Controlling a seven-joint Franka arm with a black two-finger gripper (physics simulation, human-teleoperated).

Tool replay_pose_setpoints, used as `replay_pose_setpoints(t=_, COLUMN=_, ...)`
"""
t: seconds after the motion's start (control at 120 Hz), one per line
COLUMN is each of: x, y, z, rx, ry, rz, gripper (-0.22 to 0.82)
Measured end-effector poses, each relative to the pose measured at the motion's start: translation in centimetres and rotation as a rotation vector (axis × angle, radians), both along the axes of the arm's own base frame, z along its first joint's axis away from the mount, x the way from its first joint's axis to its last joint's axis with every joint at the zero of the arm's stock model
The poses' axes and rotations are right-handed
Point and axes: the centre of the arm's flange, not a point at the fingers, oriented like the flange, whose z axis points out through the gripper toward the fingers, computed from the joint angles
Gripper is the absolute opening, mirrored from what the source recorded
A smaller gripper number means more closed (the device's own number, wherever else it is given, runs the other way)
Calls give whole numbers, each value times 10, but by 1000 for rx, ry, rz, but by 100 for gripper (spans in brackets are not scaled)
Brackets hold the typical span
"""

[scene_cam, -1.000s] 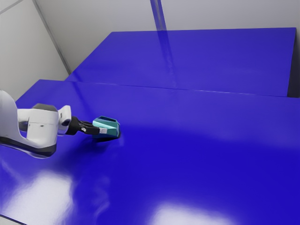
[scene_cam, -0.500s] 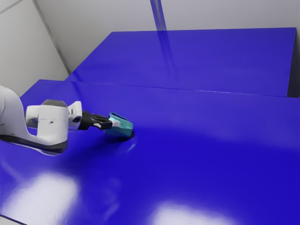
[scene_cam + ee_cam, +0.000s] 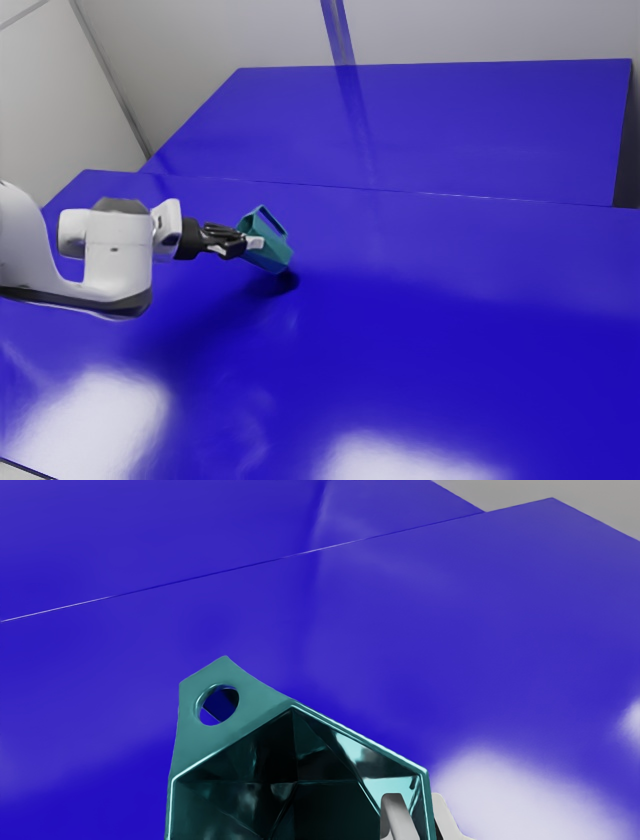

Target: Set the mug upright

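One wall (image 3: 429, 800) of the tilted mug (image 3: 266, 254) is pinched by the gripper (image 3: 256, 243), with mouth (image 3: 295, 780) facing the gripper and base (image 3: 281, 268) sloping downward away from it, perhaps just above the desk (image 3: 420, 320).

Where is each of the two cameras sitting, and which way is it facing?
Exterior view: sits to the arm's side, above the glossy blue table, facing down across it; the white robot arm and black two-finger gripper show.
Wrist view: sits on the arm's hand, facing past the pale fingertips into the open, faceted teal mug and over the table.
Shared: mug, table and fingertips.
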Motion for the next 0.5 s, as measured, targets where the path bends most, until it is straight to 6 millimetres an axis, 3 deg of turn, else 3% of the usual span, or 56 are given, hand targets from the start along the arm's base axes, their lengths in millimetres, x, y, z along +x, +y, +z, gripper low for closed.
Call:
replay_pose_setpoints(t=0.142, x=16, y=-25, z=28, rx=201, ry=4, rz=-130, gripper=-16)
replay_pose_setpoints(t=0.358, x=25, y=-80, z=39, rx=548, ry=167, rz=-416, gripper=-18)
replay_pose_setpoints(t=0.5, x=20, y=-117, z=41, rx=647, ry=289, rz=-454, gripper=-18)
